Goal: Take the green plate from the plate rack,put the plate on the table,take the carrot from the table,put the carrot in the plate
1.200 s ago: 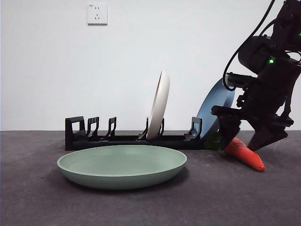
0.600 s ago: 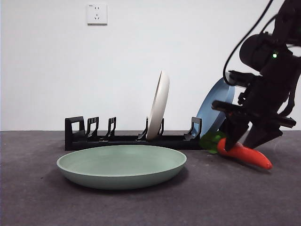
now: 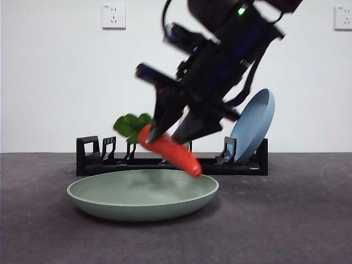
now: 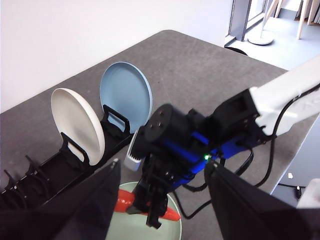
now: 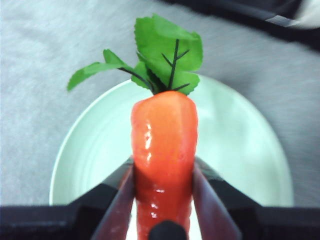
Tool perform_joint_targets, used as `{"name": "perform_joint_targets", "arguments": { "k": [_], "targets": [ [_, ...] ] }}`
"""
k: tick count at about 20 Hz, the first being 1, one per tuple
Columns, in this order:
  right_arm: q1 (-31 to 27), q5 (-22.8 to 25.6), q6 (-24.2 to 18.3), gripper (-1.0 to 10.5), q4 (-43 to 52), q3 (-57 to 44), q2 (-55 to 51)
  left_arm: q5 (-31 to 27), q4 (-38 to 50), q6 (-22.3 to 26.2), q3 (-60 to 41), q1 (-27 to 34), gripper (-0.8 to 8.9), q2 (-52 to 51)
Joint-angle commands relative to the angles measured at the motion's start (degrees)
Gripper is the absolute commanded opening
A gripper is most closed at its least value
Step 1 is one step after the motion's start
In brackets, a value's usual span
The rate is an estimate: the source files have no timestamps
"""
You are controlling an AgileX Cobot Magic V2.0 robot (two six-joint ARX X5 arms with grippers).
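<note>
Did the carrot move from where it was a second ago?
Yes. The carrot, held in the right claw, went up off the table and from beside the blue plate to above the green plate.

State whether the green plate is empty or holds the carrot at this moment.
Empty. The green plate lies bare on the table, while the right gripper holds the carrot in the air above it.

The green plate (image 3: 142, 194), pale sage and shallow with a low rim, lies flat on the dark grey surface (image 3: 286, 220), just in front of the plate rack (image 3: 93, 159), a long black rack standing at the plate's 12 o'clock. The carrot (image 3: 169, 150), bright orange-red with green leaves, hangs tilted above the plate, clamped in the right end effector (image 5: 162, 187), tip pointing toward 4 o'clock, leaves toward 10.
</note>
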Motion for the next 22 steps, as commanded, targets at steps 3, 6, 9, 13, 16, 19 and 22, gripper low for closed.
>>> {"name": "perform_joint_targets", "arguments": {
  "k": [3, 6, 9, 13, 16, 19, 22],
  "targets": [
    [0.5, 0.3, 3.0, -0.1, 4.6, -0.1, 6.9, -0.2, -0.2, -0.3, -0.2, -0.2, 2.91, -0.1],
    [0.5, 0.2, 3.0, -0.1, 5.7, -0.1, 9.7, -0.2, -0.2, -0.3, -0.2, -0.2, 2.91, -0.1],
    [0.5, -0.2, 3.0, 0.7, 5.6, -0.1, 10.1, -0.2, -0.2, -0.3, -0.2, -0.2, 2.91, -0.1],
    [0.5, -0.2, 3.9, 5.0, 5.4, -0.1, 9.2, -0.2, -1.0, -0.3, -0.2, -0.2, 2.91, -0.1],
    [0.5, -0.2, 3.8, 5.0, 5.1, -0.1, 4.6, -0.2, -1.9, -0.3, -0.2, -0.2, 2.91, -0.1],
    [0.5, -0.2, 3.8, 5.0, -0.2, -0.1, -3.6, -0.3, -3.8, -0.2, -0.2, -0.2, 2.91, -0.1],
    [0.5, -2.2, 3.3, 5.0, -14.0, -0.1, -14.8, -0.3, -7.3, 0.1, -0.2, -0.2, 2.90, -0.1]
  ]
}}
